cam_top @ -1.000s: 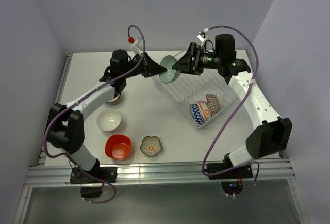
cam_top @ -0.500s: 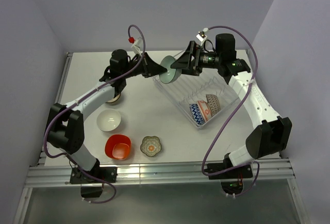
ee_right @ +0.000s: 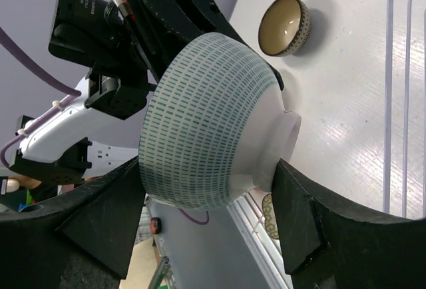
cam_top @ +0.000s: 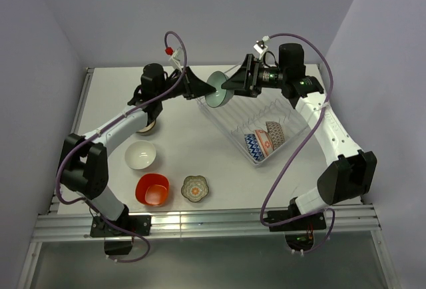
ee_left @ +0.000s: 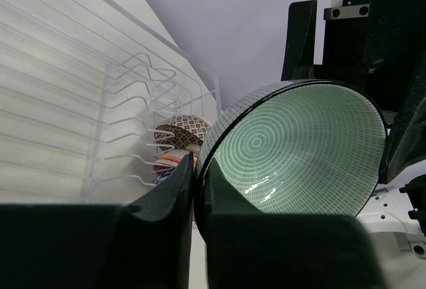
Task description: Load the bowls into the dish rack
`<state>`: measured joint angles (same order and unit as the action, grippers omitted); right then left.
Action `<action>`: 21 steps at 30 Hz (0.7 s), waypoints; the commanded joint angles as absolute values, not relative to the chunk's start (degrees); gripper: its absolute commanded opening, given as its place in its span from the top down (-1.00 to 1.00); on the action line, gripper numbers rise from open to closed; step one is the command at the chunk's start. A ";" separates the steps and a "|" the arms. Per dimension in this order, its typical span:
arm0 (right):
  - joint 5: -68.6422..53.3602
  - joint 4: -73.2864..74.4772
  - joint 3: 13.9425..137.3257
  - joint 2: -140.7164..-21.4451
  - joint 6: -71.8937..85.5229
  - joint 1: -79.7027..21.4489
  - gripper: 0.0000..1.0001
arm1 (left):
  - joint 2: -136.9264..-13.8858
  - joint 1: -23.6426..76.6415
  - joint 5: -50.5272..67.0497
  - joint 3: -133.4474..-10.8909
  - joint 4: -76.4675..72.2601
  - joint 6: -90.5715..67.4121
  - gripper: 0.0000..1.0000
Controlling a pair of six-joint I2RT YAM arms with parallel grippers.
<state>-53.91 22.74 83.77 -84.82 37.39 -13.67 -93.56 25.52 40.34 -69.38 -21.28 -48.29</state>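
A pale teal bowl (cam_top: 217, 97) hangs on its side in the air above the far left corner of the dish rack (cam_top: 261, 110), between both grippers. My left gripper (cam_top: 208, 91) is shut on its rim, one finger inside and one outside (ee_left: 194, 162). My right gripper (cam_top: 227, 89) spans the bowl (ee_right: 206, 129) from the other side, one finger at the rim and one against the foot (ee_right: 208, 172). The rack holds a blue zigzag bowl (cam_top: 253, 148), an orange patterned bowl (cam_top: 264, 141) and a grey-brown bowl (cam_top: 275, 132).
On the table left of the rack lie a white bowl (cam_top: 140, 154), an orange-red bowl (cam_top: 152, 189) and a flower-shaped bowl (cam_top: 196, 188). A tan bowl (cam_top: 148, 128) sits partly under my left arm. The rack's wire tines (ee_left: 100, 102) stand well below the held bowl.
The right gripper's fingers spread wider around the teal bowl, then closed back on it. The bowl and the left arm have hardly moved.
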 commanded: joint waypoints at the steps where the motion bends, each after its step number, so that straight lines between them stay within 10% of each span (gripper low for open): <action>1: -59.33 20.39 84.81 -84.73 37.18 -14.50 0.97 | -91.84 26.10 40.87 -70.93 -24.44 -48.61 0.58; 17: -55.55 50.42 97.81 -86.04 4.52 -4.31 1.00 | -90.44 22.85 42.36 -75.39 -10.48 -37.54 -0.99; 21: -51.87 64.57 104.57 -88.41 -10.17 1.56 1.00 | -89.56 22.15 42.54 -77.61 -4.84 -30.51 -0.99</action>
